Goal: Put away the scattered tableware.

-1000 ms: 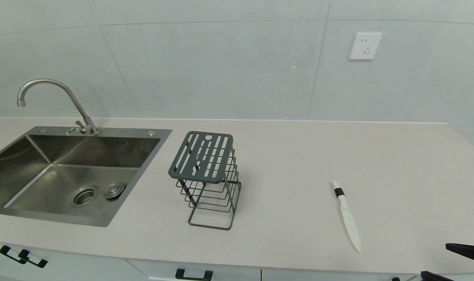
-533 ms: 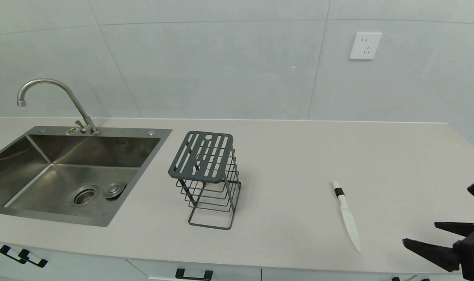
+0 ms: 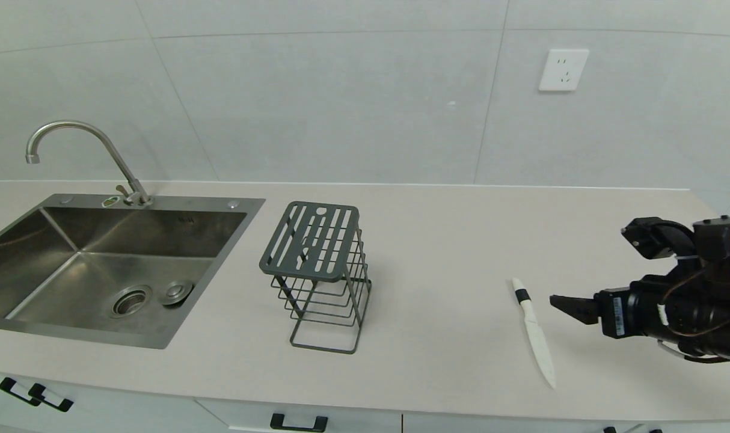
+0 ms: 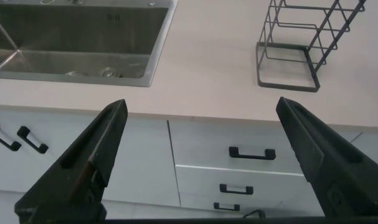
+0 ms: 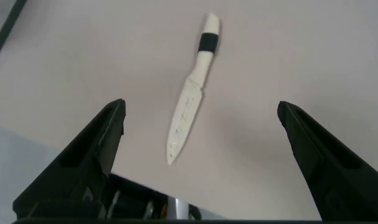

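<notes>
Print: faint marks on the knife [image 3: 534,329] blade, too small to read.
Right fingers [image 5: 83,163]: spread wide, gripping nothing; above the worktop [image 3: 461,240], just right of the knife, not touching it.
Left fingers [image 4: 83,168]: spread wide, gripping nothing; in front of the drawers [image 4: 238,173].
Knife: flat on the worktop, well right of the rack [image 3: 317,264].

Blk R arm [image 3: 702,313], loose cables [image 3: 680,281], white label [image 3: 618,308], tapered pincer [image 3: 587,264]
</notes>
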